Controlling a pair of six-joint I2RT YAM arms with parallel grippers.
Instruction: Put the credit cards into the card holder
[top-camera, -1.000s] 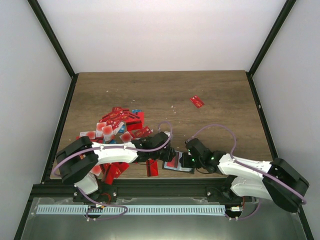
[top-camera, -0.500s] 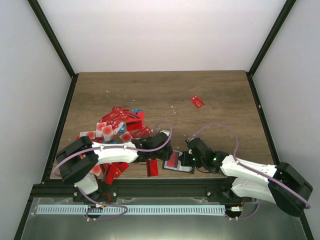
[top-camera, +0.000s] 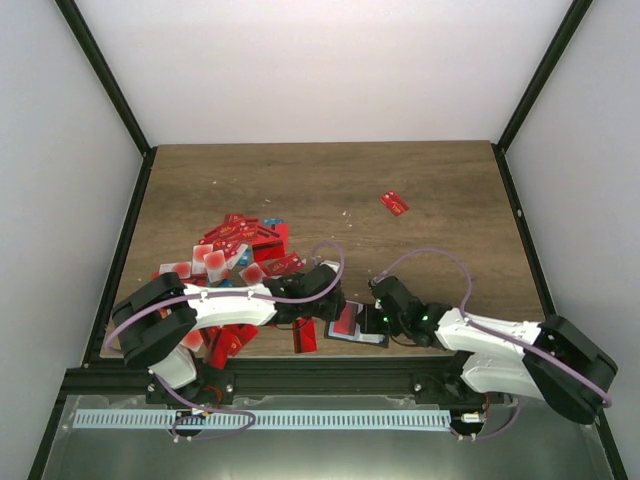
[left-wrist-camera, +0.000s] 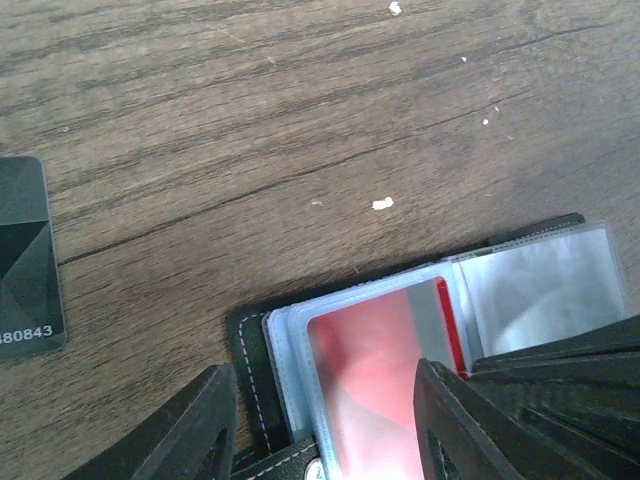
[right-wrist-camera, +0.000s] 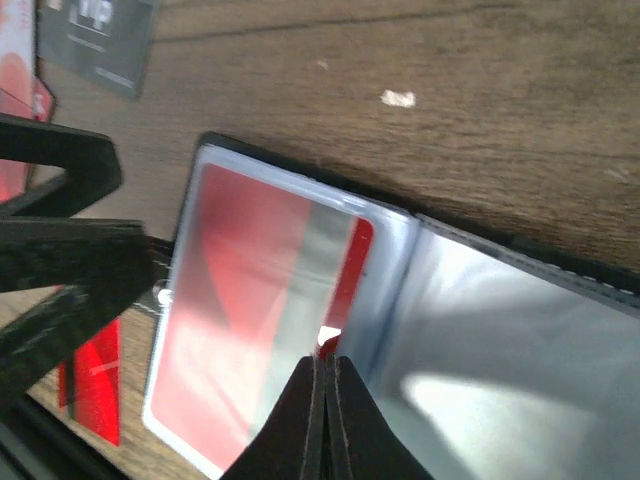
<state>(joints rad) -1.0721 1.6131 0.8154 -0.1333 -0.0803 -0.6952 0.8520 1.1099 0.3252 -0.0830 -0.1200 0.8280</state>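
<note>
Card holder: we see the card holder (top-camera: 362, 335) lying open and flat at about 6 o'clock on the wooden counter (top-camera: 330, 180), close to the near edge. Its clear sleeves (left-wrist-camera: 530, 290) are fanned toward 3 o'clock.

Sleeved card: a red card (left-wrist-camera: 375, 370) with a grey stripe sits inside the top sleeve, almost fully in.

Right end effector: the right end effector (right-wrist-camera: 325, 358) has its fingers pressed together. The tips touch the red card's (right-wrist-camera: 250, 300) edge at the sleeve mouth. We cannot tell whether anything thin is caught between them.

Left end effector: the left end effector (left-wrist-camera: 322, 372) is spread, one finger on each side of the sleeved card, low over the holder's 9 o'clock half.

Black card: a thin black card (left-wrist-camera: 25, 260) with pale digits lies flat on the counter, apart from the holder at its 9 o'clock in the left wrist view.

Credit cards: the credit cards (top-camera: 240, 250), mostly red, lie in a loose heap at about 10 o'clock from the holder. More of them trail toward the near edge under the left arm.

Lone card: one stray red card (top-camera: 394, 203) rests well apart, at about 1 o'clock from the holder.

Crumbs: a few pale crumbs (left-wrist-camera: 382, 204) dot the wood just beyond the holder.
</note>
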